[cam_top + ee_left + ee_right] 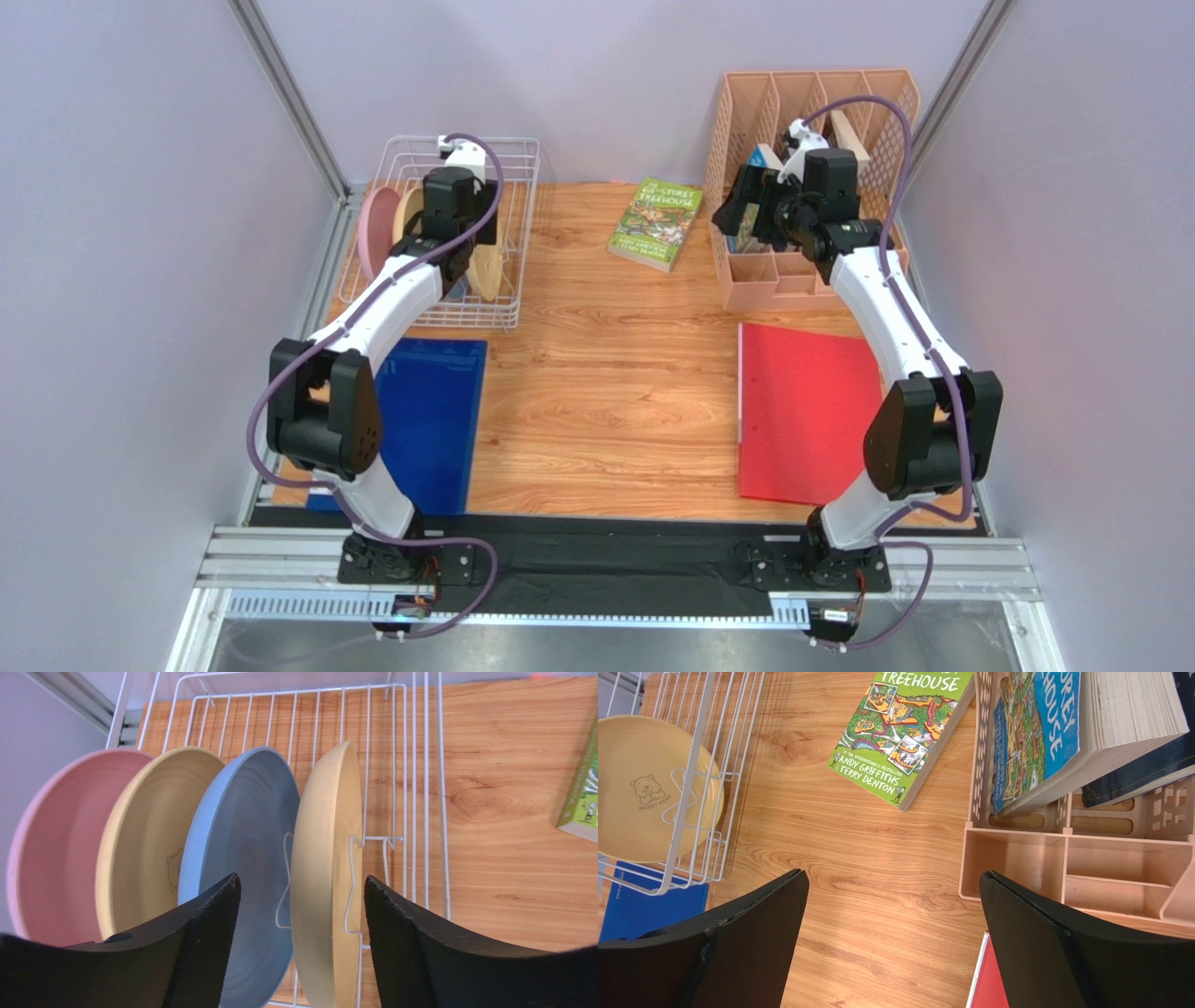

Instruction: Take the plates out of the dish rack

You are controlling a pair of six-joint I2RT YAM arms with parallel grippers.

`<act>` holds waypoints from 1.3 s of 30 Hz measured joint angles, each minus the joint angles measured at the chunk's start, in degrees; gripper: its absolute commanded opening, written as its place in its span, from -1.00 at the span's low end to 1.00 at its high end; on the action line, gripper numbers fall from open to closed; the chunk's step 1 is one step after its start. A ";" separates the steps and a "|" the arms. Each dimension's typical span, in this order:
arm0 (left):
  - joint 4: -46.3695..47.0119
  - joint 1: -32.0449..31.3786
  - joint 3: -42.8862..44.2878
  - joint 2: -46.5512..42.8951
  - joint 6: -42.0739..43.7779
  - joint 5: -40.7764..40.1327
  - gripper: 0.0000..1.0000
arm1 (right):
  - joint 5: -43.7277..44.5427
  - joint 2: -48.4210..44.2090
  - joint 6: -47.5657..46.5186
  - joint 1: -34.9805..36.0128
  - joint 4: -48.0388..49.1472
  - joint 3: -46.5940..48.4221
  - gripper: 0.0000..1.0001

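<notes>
The white wire dish rack point(514, 287) sits at the upper left of the top view. Inside it, standing on edge in a close row, left to right in the left wrist view, are a pink plate point(52, 847), a cream-yellow plate point(147, 826) with a small centre mark, a light blue plate point(246, 826), and a second cream-yellow plate point(321, 875) resting against a wire prong.

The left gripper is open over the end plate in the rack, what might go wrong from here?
The left gripper, open, straddles the end cream-yellow plate. One finger lines up over the light blue plate, so it may hit that rim going down. A wire prong sits against the yellow plate; lifting at a slant might snag it and drag the dish rack.
</notes>
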 measured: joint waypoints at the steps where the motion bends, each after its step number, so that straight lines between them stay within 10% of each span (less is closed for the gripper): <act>1: 0.13 0.00 0.00 0.50 -0.09 -0.44 0.15 | -0.04 0.20 0.02 0.00 -0.02 0.02 1.00; 7: 0.61 -0.17 0.00 3.74 -0.50 -2.36 -0.69 | -0.20 0.96 0.44 0.00 -0.09 0.37 1.00; 14: 0.63 -1.40 0.00 3.93 1.09 -8.15 -1.00 | -0.17 1.38 0.87 0.00 -0.52 0.50 1.00; 26: 4.59 -10.38 6.71 11.58 9.60 -30.95 -1.00 | 1.25 2.99 1.07 0.33 -2.99 1.51 1.00; 39: 5.07 -12.76 7.45 6.34 14.14 -37.77 -1.00 | 2.03 2.97 1.03 1.62 -3.30 2.29 1.00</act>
